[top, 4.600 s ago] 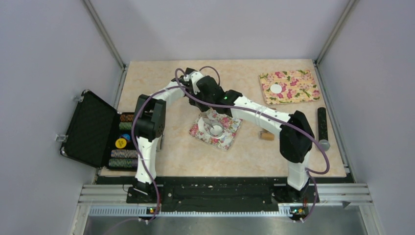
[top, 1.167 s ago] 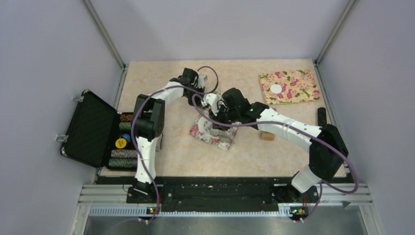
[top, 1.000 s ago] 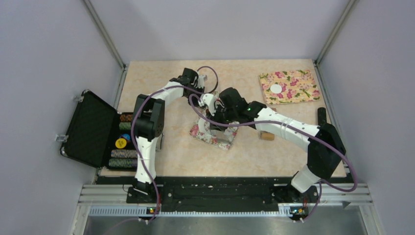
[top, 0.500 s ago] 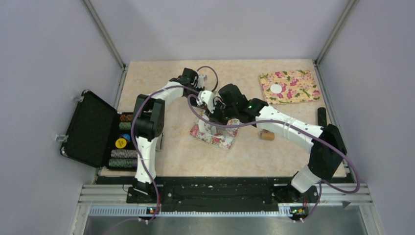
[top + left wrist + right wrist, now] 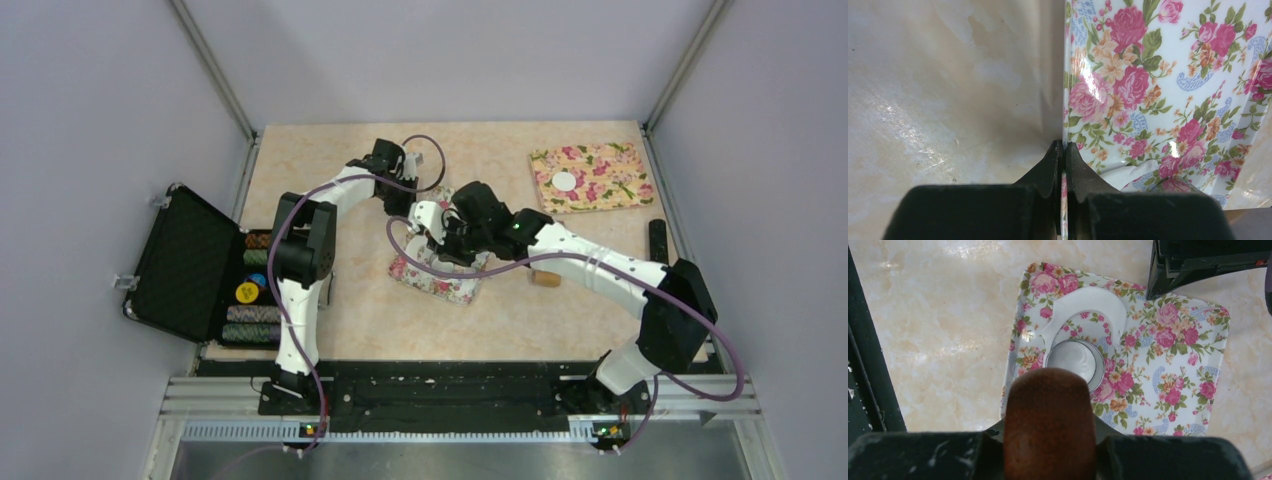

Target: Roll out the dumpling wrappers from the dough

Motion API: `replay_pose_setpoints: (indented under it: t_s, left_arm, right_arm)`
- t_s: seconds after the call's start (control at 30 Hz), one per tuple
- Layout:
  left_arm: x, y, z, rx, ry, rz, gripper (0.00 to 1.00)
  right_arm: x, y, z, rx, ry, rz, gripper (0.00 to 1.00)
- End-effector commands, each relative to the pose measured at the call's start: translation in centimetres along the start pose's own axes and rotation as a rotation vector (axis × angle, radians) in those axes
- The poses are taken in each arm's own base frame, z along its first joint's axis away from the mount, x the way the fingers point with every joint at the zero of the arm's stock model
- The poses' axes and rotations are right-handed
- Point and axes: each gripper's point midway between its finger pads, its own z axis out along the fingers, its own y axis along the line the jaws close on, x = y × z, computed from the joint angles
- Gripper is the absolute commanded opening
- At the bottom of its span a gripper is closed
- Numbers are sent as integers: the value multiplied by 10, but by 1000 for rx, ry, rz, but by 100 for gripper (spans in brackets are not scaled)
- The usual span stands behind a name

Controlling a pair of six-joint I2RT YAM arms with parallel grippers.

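My right gripper [image 5: 1048, 430] is shut on the brown wooden handle of a tool and holds it above a floral mat [image 5: 1173, 365]. On that mat lie a flat white crescent-shaped sheet [image 5: 1088, 300] and a small clear glass bowl [image 5: 1075, 362] with white inside. My left gripper [image 5: 1064, 150] is shut on that mat's edge [image 5: 1066, 100]; a white piece [image 5: 1133, 172] shows beside it. One round white wrapper [image 5: 565, 181] lies on a second floral mat [image 5: 600, 160] at the far right. No rounded lump of dough shows. In the top view the right gripper [image 5: 448, 245] covers the middle mat [image 5: 440, 278].
An open black case [image 5: 185, 265] with stacks of chips [image 5: 252, 290] stands at the left edge. A short brown cylinder [image 5: 545, 277] lies right of the middle mat. A black bar [image 5: 657, 250] lies along the right edge. Both grippers come close together near the table's middle.
The right arm has swung from the far side to over the middle mat, and in the last second it shifted slightly nearer. The left gripper stays on the mat's edge.
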Motion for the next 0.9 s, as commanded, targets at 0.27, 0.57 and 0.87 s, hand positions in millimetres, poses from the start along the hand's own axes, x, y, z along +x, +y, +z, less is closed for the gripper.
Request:
replay_pose_setpoints:
  t_s: [0.27,0.57,0.87]
  left_arm:
    - [7,17,-4,-68,13,-3,0]
    - [9,18,-2,-68,18,-2,0]
    - [9,19,-2,-73,19,-1,0]
  right_arm:
    - [-7,3,6,30,-65,-108,0]
    - [-16,17,-4,-30,-90,-264,0]
    - [-16,33,-5,-85,-81,-329,0]
